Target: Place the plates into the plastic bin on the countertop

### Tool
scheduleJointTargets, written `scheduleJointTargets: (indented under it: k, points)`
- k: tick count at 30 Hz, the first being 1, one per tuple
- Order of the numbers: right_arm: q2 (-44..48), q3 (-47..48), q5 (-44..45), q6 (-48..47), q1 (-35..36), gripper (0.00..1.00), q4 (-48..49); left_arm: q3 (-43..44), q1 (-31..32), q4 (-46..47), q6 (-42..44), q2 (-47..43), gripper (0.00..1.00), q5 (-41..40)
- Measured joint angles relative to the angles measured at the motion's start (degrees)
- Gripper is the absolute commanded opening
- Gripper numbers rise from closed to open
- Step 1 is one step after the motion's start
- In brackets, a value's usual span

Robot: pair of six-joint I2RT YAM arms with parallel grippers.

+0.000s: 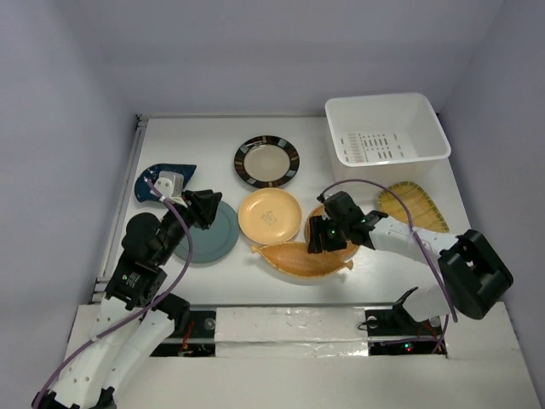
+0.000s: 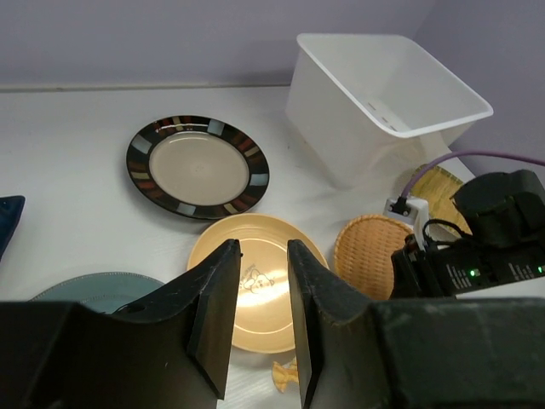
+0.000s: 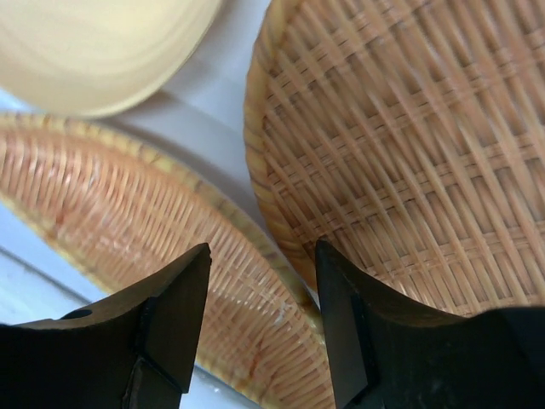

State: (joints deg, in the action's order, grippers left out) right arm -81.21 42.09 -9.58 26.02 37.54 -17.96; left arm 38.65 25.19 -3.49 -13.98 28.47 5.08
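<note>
The right gripper [image 3: 262, 256] stood open and empty. Its jaws straddled the raised rim of the boat-shaped tan woven bamboo plate [image 3: 128, 196]. Under its right finger lay the round tan woven bamboo plate [image 3: 409, 153], its rim tight against the boat-shaped one; whether the two overlapped could not be told.

The left gripper [image 2: 262, 256] stood narrowly open and empty, with the round yellow plate [image 2: 264, 230] just ahead of and below its fingertips. The white rectangular plastic bin [image 2: 341, 145] sat ahead of this gripper and to its right, with no plate visible in it.

Probable faults:
- Closing here could pinch both woven rims, so a lift would drag the round plate along.
- A grip on one long edge could let the boat-shaped plate tilt, slip, or strike the bin wall.
</note>
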Motion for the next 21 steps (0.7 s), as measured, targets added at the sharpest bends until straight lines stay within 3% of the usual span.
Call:
scheduleJointTargets:
  k: [5, 12, 13, 16, 17, 18, 21]
  points:
    - [2.38, -1.68, -0.52, 3.23, 4.26, 0.56, -0.04, 0.00, 0.00, -0.02, 0.00, -0.11, 0.27, -0.02]
    - [3.06, -1.79, -0.26, 6.84, 7.50, 0.45, -0.02, 0.00, 0.00, -0.02, -0.02, -0.17, 0.28, -0.02]
    - [3.15, -1.86, -0.28, 7.17, 7.82, 0.39, 0.02, 0.00, 0.00, -0.04, 0.00, -0.17, 0.28, -0.02]
    - [3.19, -2.73, -0.44, 8.24, 8.28, 0.35, 0.70, 0.00, 0.00, -0.04, 0.00, -0.22, 0.28, -0.02]
    - [3.19, -3.06, -0.52, 8.48, 8.37, 0.26, 0.72, 0.00, 0.00, -0.02, -0.02, -0.22, 0.28, -0.02]
    - [3.19, -3.37, -0.52, 8.55, 8.48, 0.10, 0.90, 0.00, 0.00, -0.04, -0.02, -0.24, 0.28, -0.02]
    - [3.13, -3.72, -1.95, 8.96, 8.81, 0.08, 1.09, 0.00, 0.00, -0.04, -0.02, -0.26, 0.29, -0.02]
